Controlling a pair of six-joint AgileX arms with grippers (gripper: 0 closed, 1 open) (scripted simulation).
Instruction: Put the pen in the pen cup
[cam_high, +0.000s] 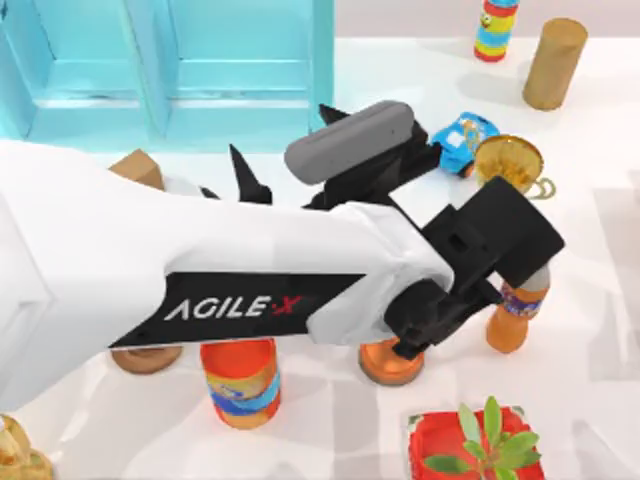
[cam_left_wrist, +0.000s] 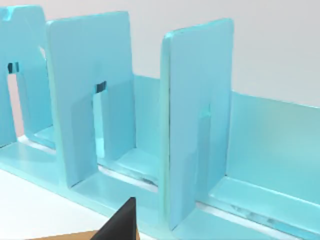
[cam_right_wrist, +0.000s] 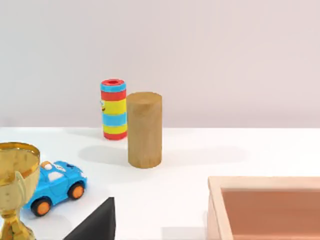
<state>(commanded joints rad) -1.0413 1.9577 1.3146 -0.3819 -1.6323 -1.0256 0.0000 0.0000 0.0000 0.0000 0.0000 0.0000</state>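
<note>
The pen is hidden or out of view. At the back right stand a striped cylinder (cam_high: 495, 30) (cam_right_wrist: 113, 109) with a red open rim and a plain wooden cylinder (cam_high: 553, 63) (cam_right_wrist: 144, 129); I cannot tell which is the pen cup. My left arm (cam_high: 200, 280) reaches across the table from the left, high under the camera, and covers the middle. Black gripper parts (cam_high: 470, 260) show past its end. One black fingertip (cam_left_wrist: 120, 225) points at the turquoise rack (cam_left_wrist: 195, 120). In the right wrist view another black fingertip (cam_right_wrist: 95, 222) points toward the two cylinders.
The turquoise rack (cam_high: 180, 60) fills the back left, with a wooden block (cam_high: 135, 165) before it. A blue toy car (cam_high: 465, 135) and gold trophy (cam_high: 510, 160) sit right of centre. Orange bottles (cam_high: 240, 385) (cam_high: 515, 310) and a red potted plant (cam_high: 480, 440) stand in front. A pink tray (cam_right_wrist: 265, 210) lies nearby.
</note>
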